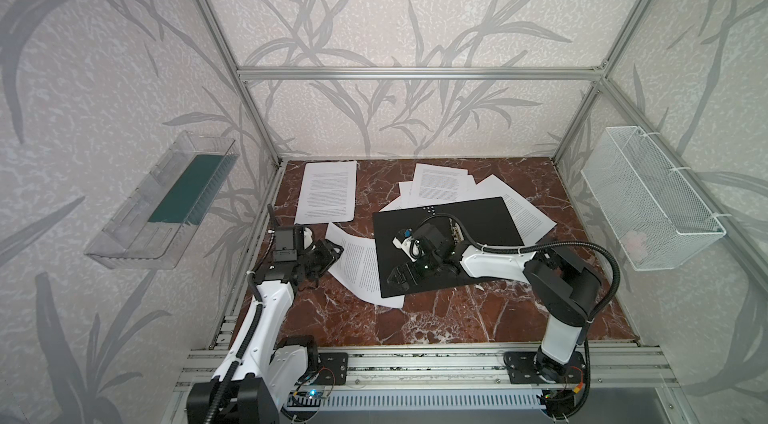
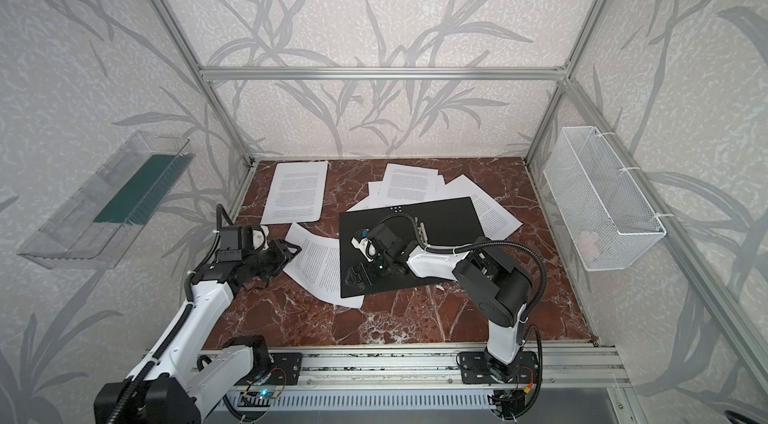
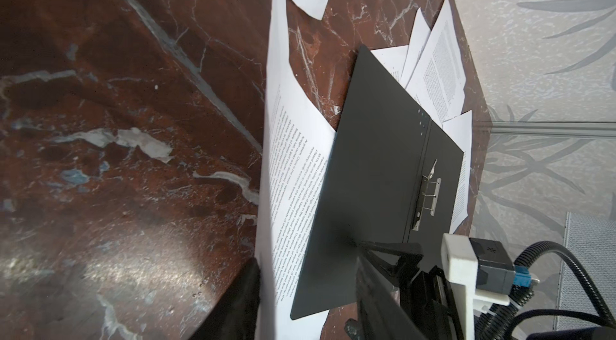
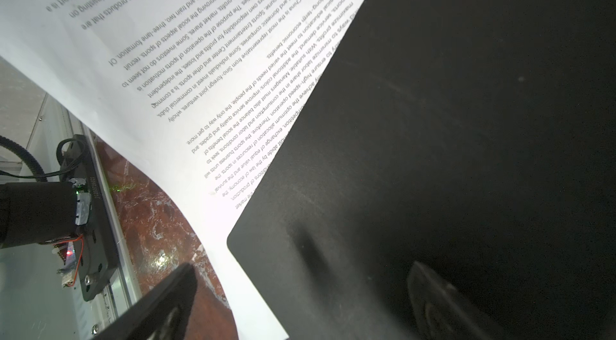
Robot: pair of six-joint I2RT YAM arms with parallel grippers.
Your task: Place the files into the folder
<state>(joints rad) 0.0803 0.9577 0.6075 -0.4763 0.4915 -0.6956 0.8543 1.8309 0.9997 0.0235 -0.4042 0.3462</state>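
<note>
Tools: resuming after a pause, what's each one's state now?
Left tool: at a raised corner of the printed white paper sheet; grip cannot be told.
Right tool: open over the open black folder, holding nothing.

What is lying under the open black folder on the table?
One white printed sheet sticks out past the left edge of the open black folder; more white sheets stick out at its far and right edges. Their covered parts, and any sheet wholly beneath, cannot be seen.
</note>
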